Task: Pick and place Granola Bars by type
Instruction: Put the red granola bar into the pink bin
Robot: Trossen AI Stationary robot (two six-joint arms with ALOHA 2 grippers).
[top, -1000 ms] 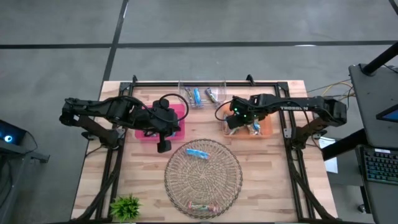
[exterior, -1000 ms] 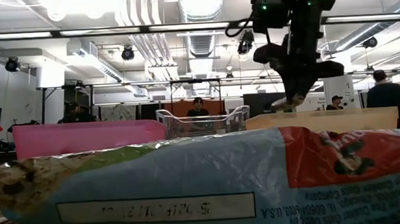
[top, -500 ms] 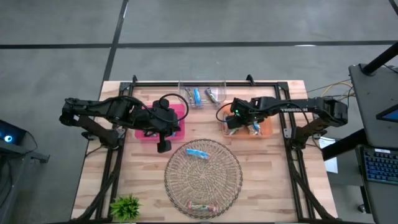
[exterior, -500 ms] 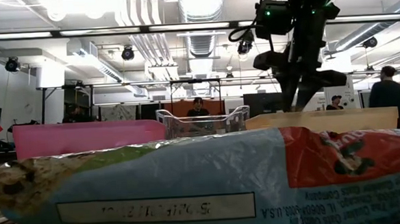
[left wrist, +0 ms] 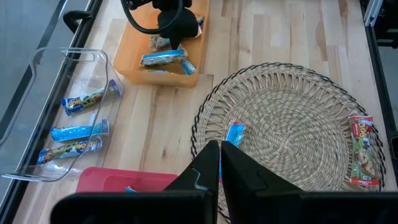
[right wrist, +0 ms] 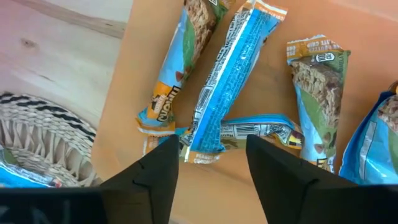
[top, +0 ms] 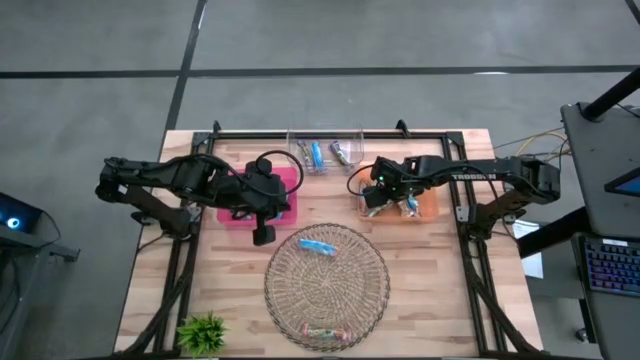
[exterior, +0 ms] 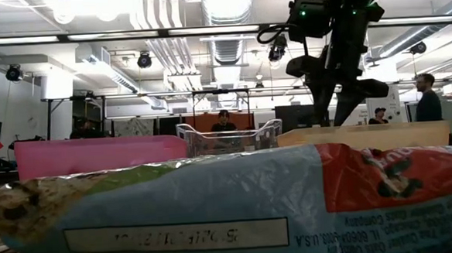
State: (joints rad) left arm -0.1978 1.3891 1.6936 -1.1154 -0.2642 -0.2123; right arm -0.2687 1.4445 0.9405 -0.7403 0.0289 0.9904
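The left gripper (top: 263,236) hangs pinched shut and empty by the pink tray (top: 288,178), at the woven mat's (top: 360,300) edge. Two granola bars (top: 318,245) lie on that mat; others sit in the clear bin (left wrist: 43,74). The right gripper (right wrist: 208,155) hovers spread open over bars in the orange tray (top: 428,205). I'd lift it straight up, clear of the wrappers, before swinging toward the mat.

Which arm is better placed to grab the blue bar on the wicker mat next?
Left. The left gripper hangs shut beside the blue bar, while the right gripper is open over the orange tray.
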